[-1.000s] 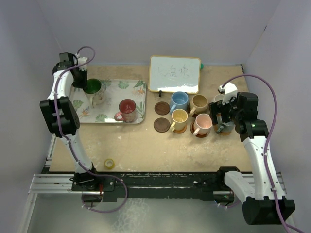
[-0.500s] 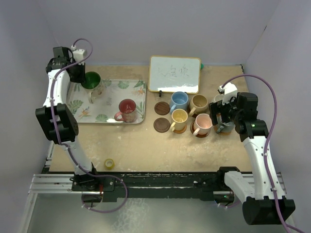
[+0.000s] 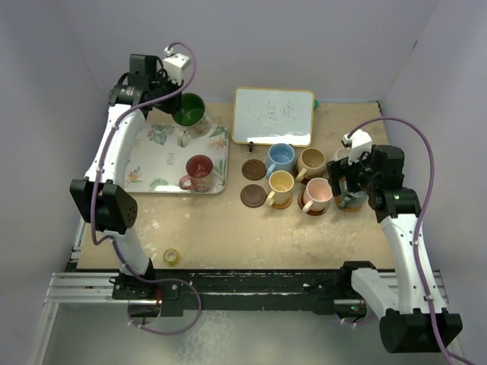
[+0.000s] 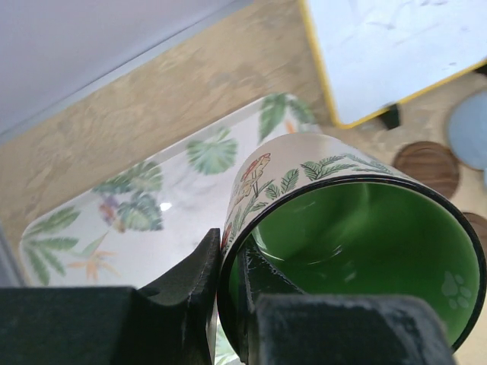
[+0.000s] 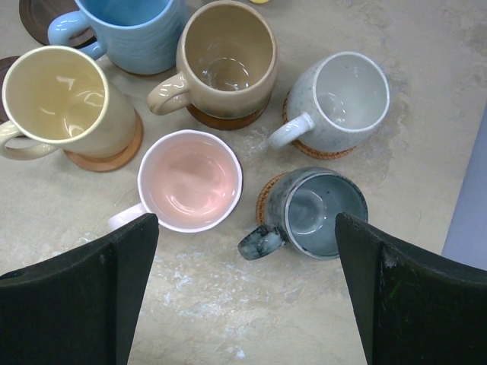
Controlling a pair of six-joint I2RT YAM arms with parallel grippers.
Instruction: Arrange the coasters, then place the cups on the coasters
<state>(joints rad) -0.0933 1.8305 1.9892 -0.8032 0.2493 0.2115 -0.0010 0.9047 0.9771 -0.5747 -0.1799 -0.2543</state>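
My left gripper (image 3: 181, 112) (image 4: 228, 257) is shut on the rim of the green-lined cup (image 3: 189, 110) (image 4: 365, 247), one finger inside and one outside. It holds the cup in the air over the far right part of the leaf tray (image 3: 152, 163). The red cup (image 3: 200, 172) stands on the tray. My right gripper (image 3: 350, 187) (image 5: 245, 222) hangs open and empty above the pink cup (image 5: 190, 182) and grey cup (image 5: 323, 213). The light blue (image 5: 133, 26), tan (image 5: 228, 53), yellow (image 5: 61, 95) and white (image 5: 346, 99) cups stand on coasters. Two brown coasters (image 3: 254, 169) (image 3: 253, 195) lie bare.
A whiteboard (image 3: 273, 115) stands propped at the back, just behind the cups. A small yellow tape roll (image 3: 172, 256) lies near the table's front left. Walls close the table in on the left, back and right.
My left arm has swung from the tray's far left corner to the right, carrying the green-lined cup with it. The right arm has not moved.
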